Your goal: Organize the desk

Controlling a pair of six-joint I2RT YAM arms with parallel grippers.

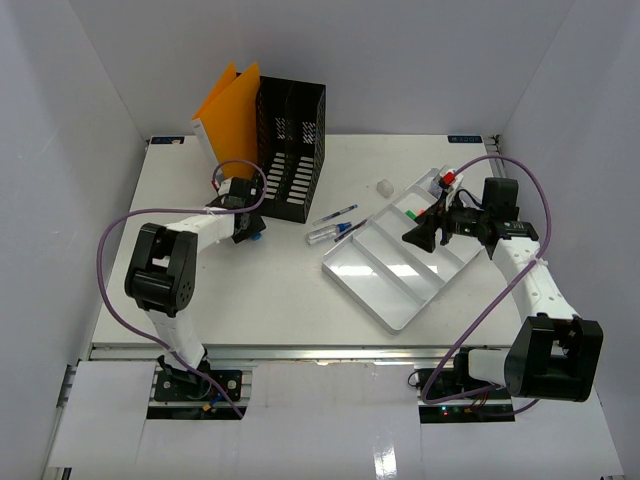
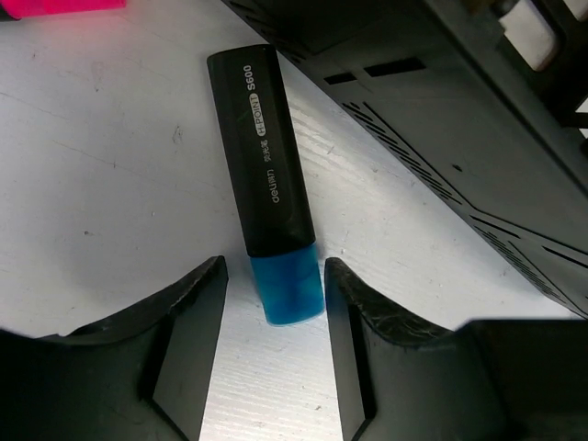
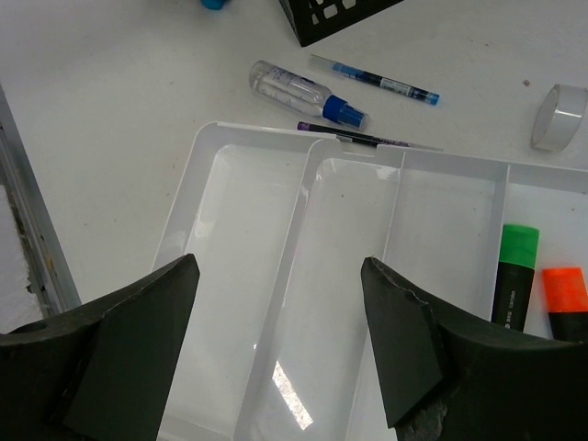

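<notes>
Underneath both arms, the white desk (image 1: 270, 300). Low over it, left gripper (image 2: 276, 294) parted moderately, astride the blue cap of one black highlighter (image 2: 262, 165) lying flat, a slim gap either side. Right gripper (image 3: 278, 276) spread wide, holding nothing, above one white tray (image 3: 257, 129) — inside, one green highlighter (image 3: 517, 276) and one orange highlighter (image 3: 562, 294). Just beyond the tray: one dark pen (image 3: 367, 140), one small bottle (image 3: 299, 92), one blue pen (image 3: 372, 80), one tape roll (image 3: 558, 117). Farthest back — one black file rack (image 1: 290, 150), one orange folder (image 1: 228, 105).
</notes>
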